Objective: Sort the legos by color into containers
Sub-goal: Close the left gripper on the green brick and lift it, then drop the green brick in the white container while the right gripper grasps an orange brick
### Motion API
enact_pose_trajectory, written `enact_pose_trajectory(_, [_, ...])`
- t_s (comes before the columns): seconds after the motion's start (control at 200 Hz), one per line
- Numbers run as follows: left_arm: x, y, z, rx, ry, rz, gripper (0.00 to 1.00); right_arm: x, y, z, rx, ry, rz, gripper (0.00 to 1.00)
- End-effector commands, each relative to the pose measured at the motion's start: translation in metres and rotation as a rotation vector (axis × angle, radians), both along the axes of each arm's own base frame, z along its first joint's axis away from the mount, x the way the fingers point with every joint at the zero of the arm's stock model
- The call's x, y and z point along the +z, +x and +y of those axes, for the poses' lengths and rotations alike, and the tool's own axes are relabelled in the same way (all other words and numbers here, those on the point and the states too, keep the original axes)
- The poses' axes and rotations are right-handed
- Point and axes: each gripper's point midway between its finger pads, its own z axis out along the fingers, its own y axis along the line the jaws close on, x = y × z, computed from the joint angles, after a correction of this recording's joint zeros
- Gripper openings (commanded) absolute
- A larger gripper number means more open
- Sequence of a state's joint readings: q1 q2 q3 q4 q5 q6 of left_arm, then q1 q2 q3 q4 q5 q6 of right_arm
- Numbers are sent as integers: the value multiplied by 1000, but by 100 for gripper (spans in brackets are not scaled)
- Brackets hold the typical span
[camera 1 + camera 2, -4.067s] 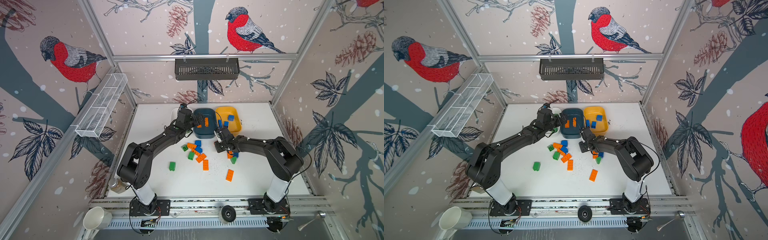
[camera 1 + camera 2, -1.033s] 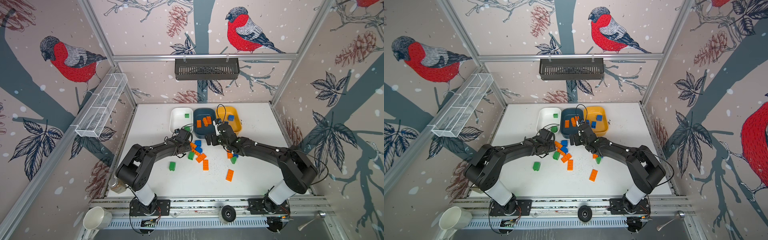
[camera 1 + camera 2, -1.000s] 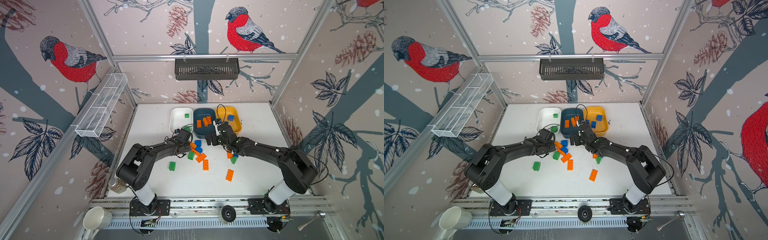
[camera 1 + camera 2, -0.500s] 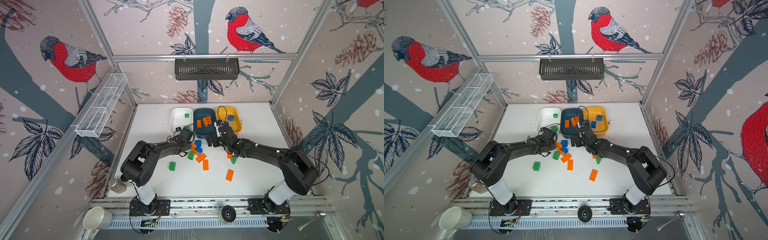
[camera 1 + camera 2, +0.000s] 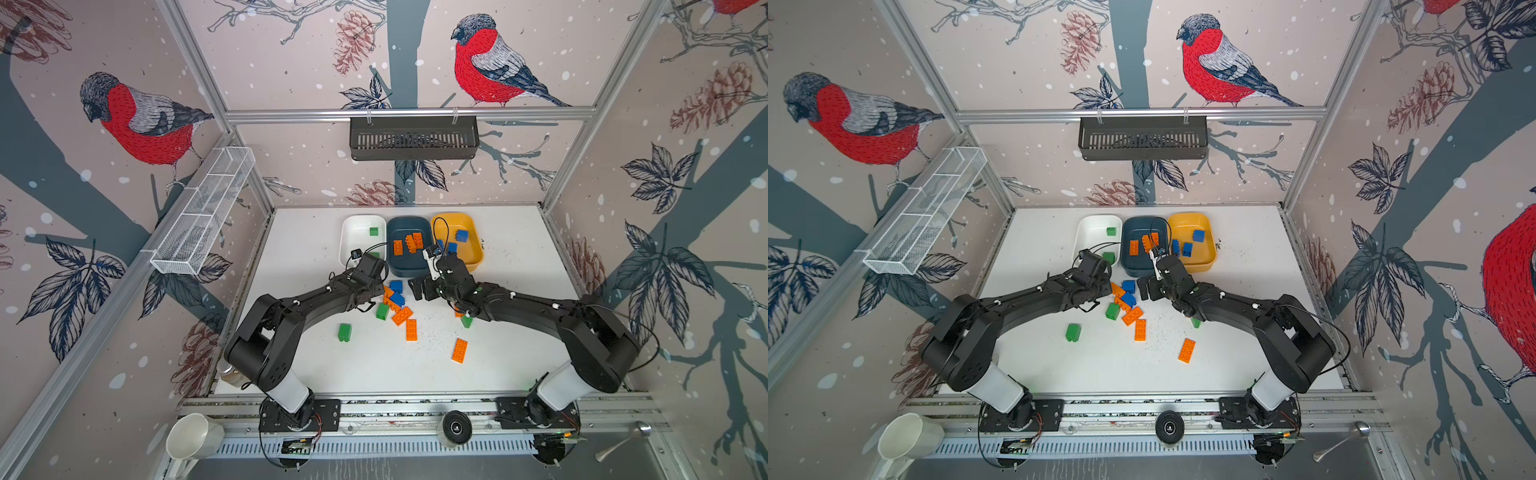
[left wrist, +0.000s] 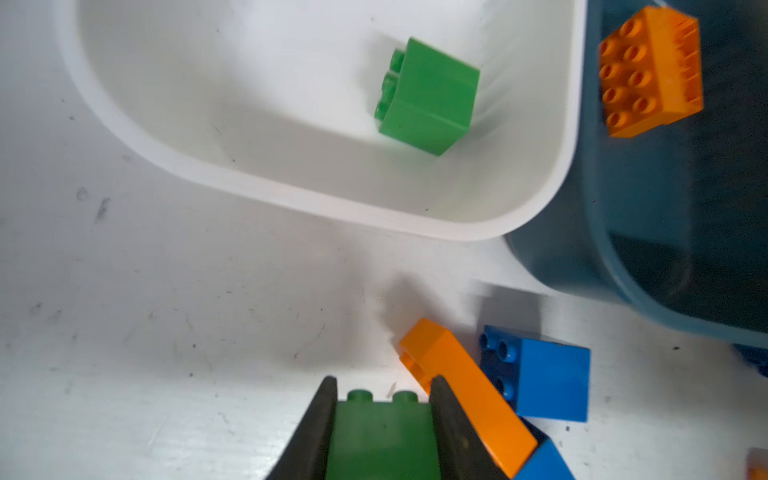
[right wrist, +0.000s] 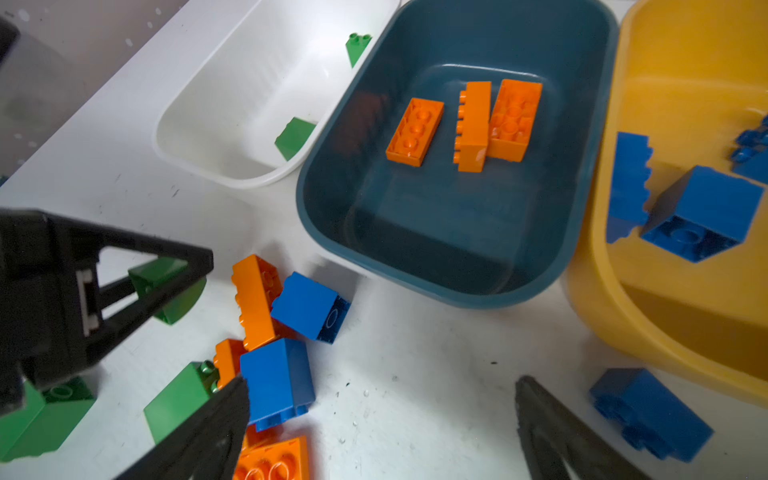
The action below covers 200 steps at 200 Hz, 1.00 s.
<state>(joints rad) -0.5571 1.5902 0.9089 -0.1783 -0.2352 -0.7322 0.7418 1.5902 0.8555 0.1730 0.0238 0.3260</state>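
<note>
Green lego point(image 6: 382, 440) clamped in left gripper point(image 6: 383, 382) | right gripper point(image 7: 382, 381) spread wide, beside blue lego point(image 7: 276, 382)

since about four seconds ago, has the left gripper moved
Yes. The left gripper has moved from over the white rounded plastic tub toward the front of the white table, now shut on a short green plastic brick.

A black slotted basket point(image 5: 413, 137) hung on the far wall's rail, and a white wire-mesh tray point(image 5: 203, 216) slanted along the left wall. Nearer than the white tabletop point(image 5: 519, 332), a white mug point(image 5: 193, 436) sat left and a metal spoon point(image 5: 623, 440) right.
</note>
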Motion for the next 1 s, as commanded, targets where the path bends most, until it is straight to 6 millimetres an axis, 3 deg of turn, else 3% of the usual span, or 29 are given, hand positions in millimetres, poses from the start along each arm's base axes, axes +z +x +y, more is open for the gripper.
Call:
enact_pose_trajectory(0.0, [22, 9, 7, 31, 15, -54, 31, -4, -12, 9, 99, -13, -6, 100])
enact_pose_trajectory(0.175, [52, 29, 10, 56, -7, -138, 32, -24, -39, 11, 240, -63, 48, 99])
enact_pose_trajectory(0.27, [55, 41, 16, 75, -21, -168, 32, -35, -52, 13, 295, -77, 92, 100])
enact_pose_trajectory(0.305, [69, 53, 16, 85, -40, -204, 32, -39, -56, 14, 310, -78, 109, 99])
enact_pose_trajectory(0.47, [89, 87, 20, 92, -29, -270, 33, -55, -81, 20, 390, -99, 167, 100])
enact_pose_trajectory(0.645, [78, 121, 23, 91, 27, -249, 33, -67, -97, 18, 396, -152, 216, 99])
enact_pose_trajectory(0.805, [64, 148, 27, 110, 60, -218, 41, -78, -105, 12, 301, -230, 264, 100])
enact_pose_trajectory(0.996, [54, 160, 20, 86, 34, -177, 54, -87, -115, 6, 198, -336, 279, 96])
